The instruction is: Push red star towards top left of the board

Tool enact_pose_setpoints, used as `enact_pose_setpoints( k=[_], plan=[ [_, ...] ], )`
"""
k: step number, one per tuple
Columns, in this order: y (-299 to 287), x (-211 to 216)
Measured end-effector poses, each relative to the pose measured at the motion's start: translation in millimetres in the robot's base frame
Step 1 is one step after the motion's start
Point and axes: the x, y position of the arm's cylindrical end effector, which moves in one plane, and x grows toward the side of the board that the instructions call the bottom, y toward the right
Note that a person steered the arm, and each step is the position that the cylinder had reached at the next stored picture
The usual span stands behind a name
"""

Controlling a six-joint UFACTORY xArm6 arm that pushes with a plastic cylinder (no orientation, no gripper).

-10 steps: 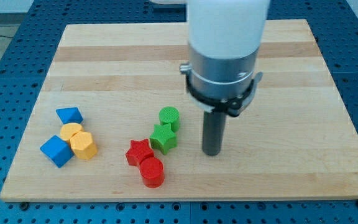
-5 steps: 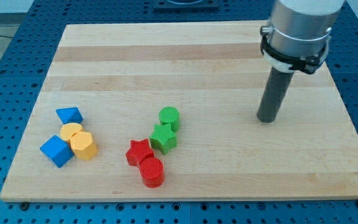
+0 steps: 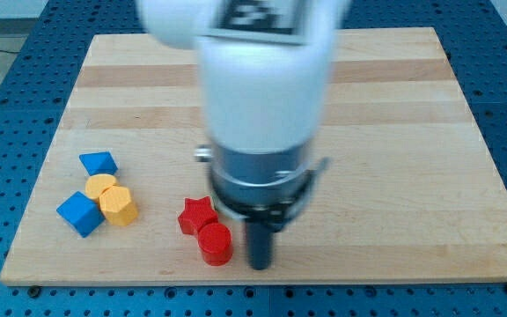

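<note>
The red star (image 3: 196,214) lies near the board's bottom edge, left of centre. A red cylinder (image 3: 216,243) touches it on its lower right. My tip (image 3: 260,264) stands on the board just right of the red cylinder, lower right of the star, with a small gap to the cylinder. The arm's body blurs across the middle of the view and hides the two green blocks that lay above and right of the star.
At the view's left sit a blue block (image 3: 99,163), a yellow heart-shaped block, a yellow hexagonal block (image 3: 118,206) and a blue cube (image 3: 79,214), clustered together. The wooden board (image 3: 130,79) rests on a blue perforated table.
My tip swung from the board's right side down and left to a spot beside the red cylinder. The arm now covers the green blocks. The blocks in view have not moved.
</note>
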Motion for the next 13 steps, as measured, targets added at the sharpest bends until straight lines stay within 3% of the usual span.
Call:
enact_pose_setpoints(
  k=[1,2,4,5,6,8,9,10,11,12,13],
  plan=[
    [-44.3,0.0],
    [-49.7,-19.3],
    [-34.9,-138.6],
    [14.6,-108.1],
    [-8.4,-77.6],
    [-93.3,-179.1],
    [-11.9,-137.6],
    [-14.4,-85.1],
    [-72.4,-96.2],
    [-90.3,-131.8],
    [-81.7,-105.9]
  ],
)
